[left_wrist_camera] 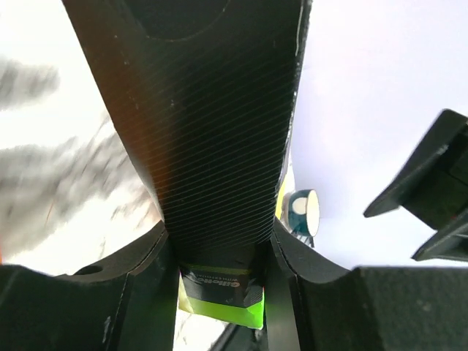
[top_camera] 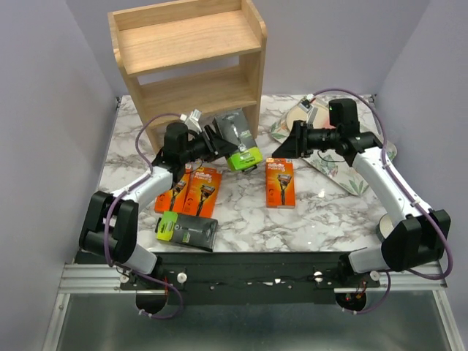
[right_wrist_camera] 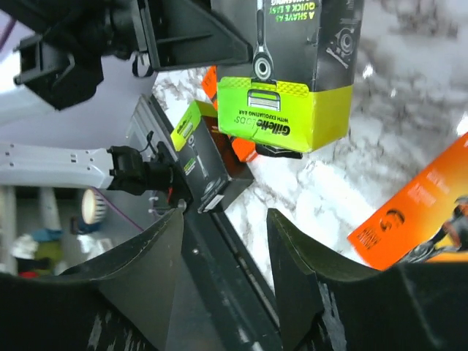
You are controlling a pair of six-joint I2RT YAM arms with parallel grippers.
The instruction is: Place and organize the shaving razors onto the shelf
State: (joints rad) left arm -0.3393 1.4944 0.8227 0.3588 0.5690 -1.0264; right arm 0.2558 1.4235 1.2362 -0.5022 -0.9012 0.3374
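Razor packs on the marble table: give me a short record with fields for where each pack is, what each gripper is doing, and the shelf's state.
held pack: dark grey razor pack with lime-green end, in the left gripper, raised in front of the shelf
lying packs: two bright orange razor packs side by side; third orange pack apart; second dark grey pack below the pair in the top view
right gripper: open, empty
light wooden two-tier shelf: no packs on it

We see three bright orange packs, two dark grey packs with lime-green ends, a pale wood-grain shelf, a white table veined in grey, and a leaf-patterned tray.
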